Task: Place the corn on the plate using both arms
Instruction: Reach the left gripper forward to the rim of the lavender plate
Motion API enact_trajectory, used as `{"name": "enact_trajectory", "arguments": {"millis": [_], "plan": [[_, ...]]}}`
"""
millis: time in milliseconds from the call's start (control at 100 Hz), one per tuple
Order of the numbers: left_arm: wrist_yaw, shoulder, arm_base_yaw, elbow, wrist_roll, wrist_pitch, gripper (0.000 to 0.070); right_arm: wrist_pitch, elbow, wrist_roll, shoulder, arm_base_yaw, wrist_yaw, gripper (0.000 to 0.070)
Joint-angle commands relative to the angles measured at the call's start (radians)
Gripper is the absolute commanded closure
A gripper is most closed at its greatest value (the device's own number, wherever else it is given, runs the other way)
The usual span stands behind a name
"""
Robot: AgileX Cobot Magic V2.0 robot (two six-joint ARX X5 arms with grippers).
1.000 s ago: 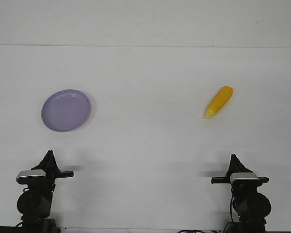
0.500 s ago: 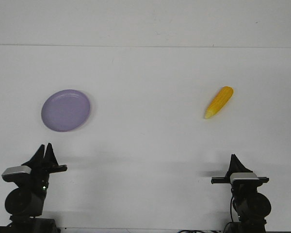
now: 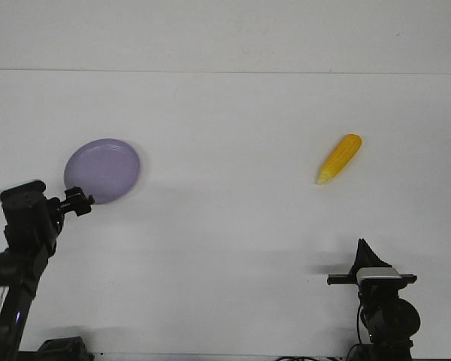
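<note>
The lavender plate [image 3: 102, 170] lies on the white table at the left. The yellow-orange corn [image 3: 339, 158] lies at the right, its pale tip pointing toward me, far from the plate. My left arm is raised at the left edge, and its gripper [image 3: 78, 201] is just at the plate's near-left rim; I cannot make out its jaws. My right gripper [image 3: 360, 245] stands at the front right, its fingers together in one point and empty, well short of the corn.
The white table [image 3: 233, 226] reaches back to a white wall. The right arm's base [image 3: 387, 320] sits at the front edge.
My left arm has lifted from its rest pose, swung left and reached forward to the plate's near rim. The right arm, the corn and the plate have not moved.
</note>
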Motion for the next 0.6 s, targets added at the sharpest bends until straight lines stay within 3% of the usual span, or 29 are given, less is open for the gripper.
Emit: {"name": "enact_trajectory", "arguments": {"millis": [0, 220, 590], "plan": [[0.045, 0.123, 0.04, 0.039, 0.015, 0.018, 0.0227, 0.01, -0.003, 0.003, 0.001, -0.002, 0.0, 0.0683], [0.209, 0.465, 0.159, 0.163, -0.007, 0.092, 0.023, 0.01, -0.003, 0.003, 0.0, -0.002, 0.0, 0.0683], [0.233, 0.785, 0.187, 0.327, 0.011, 0.117, 0.0237, 0.01, -0.003, 0.003, 0.001, -0.002, 0.0, 0.0683]]}}
